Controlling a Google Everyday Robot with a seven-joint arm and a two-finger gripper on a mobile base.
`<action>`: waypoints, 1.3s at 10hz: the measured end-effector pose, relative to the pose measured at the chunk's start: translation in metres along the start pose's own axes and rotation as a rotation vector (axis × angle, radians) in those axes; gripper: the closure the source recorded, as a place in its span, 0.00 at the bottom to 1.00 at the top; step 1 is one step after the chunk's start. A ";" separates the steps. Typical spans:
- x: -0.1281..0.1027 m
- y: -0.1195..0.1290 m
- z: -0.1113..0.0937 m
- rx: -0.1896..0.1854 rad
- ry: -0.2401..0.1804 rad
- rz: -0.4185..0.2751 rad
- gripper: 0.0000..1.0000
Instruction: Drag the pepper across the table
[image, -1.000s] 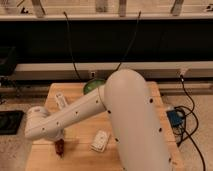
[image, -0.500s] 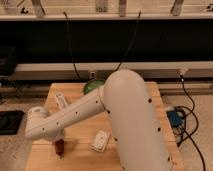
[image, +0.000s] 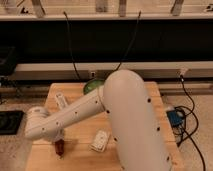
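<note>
One arm (image: 100, 107), white and bulky, reaches from the right front across the table (image: 80, 155) toward its left front corner. The gripper (image: 59, 141) hangs under the arm's end, right above the pepper (image: 59, 147); contact unclear. Jaws stand apart, as far as can be told, with the dark red pepper at or between the tips. The pepper lies near the left front edge. A white packet (image: 100, 140) lies just right of it, mid-front, apart from it. A white tube (image: 61, 99) lies near the left back edge, partly behind the arm. A green bowl-like thing (image: 93, 86) sits at the back edge.
</note>
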 end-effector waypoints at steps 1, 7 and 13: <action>0.000 0.000 0.000 0.001 -0.001 -0.001 0.33; 0.006 0.007 0.001 0.013 -0.006 0.003 0.35; 0.011 0.028 0.006 0.032 -0.013 0.010 0.86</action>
